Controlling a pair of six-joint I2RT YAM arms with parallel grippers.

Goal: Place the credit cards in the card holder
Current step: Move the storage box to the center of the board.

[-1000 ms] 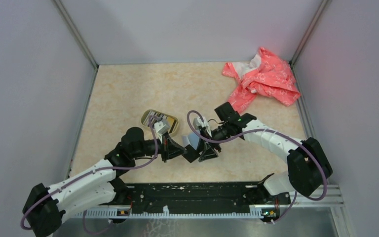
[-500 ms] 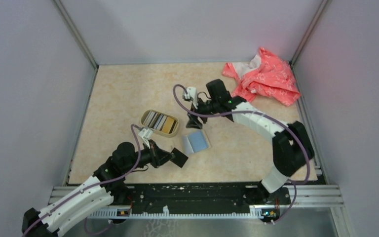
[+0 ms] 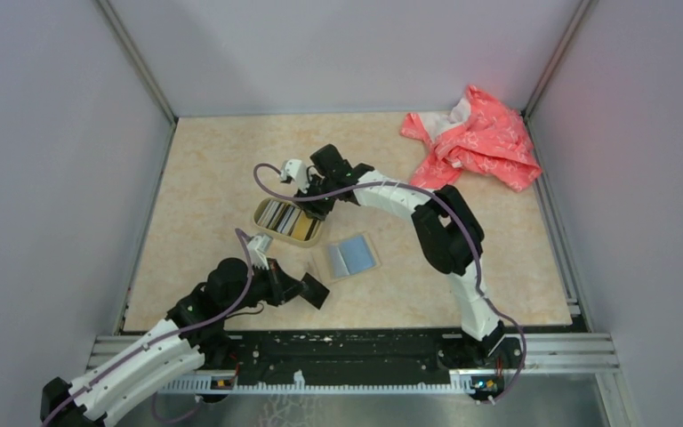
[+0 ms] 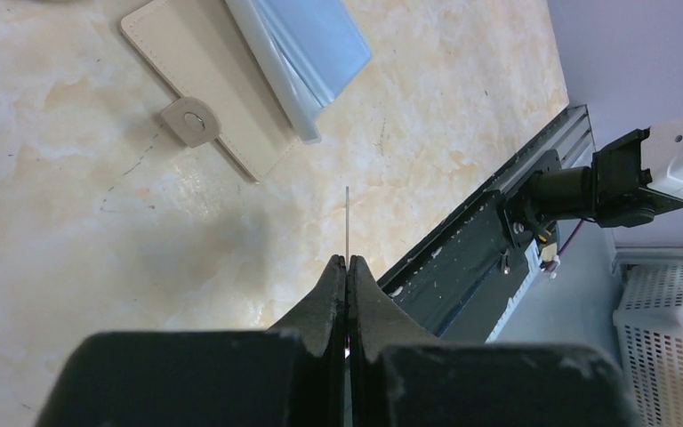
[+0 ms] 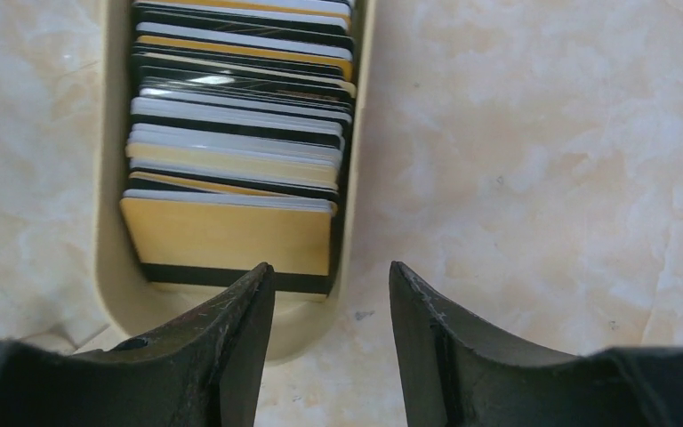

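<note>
The right gripper [image 3: 309,205] has swung off the card holder [image 3: 347,260] to hang over the tan dish [image 3: 261,218], jaws apart; the left gripper [image 3: 298,286], pinching a dark card [image 3: 315,292], has drawn back, farther from the dish; the card holder beside the dish now lies uncovered.

Bright even light, soft faint shadows, wrist views sharp

Cut off at the top of the left wrist view: card holder [image 4: 222,98] and blue cards [image 4: 307,44]. Edge-on, face untellable: dark card [image 4: 347,222]. Cropped in the right wrist view: dish [image 5: 111,222], far end. Too tightly stacked to count: credit cards [image 5: 231,160].
</note>
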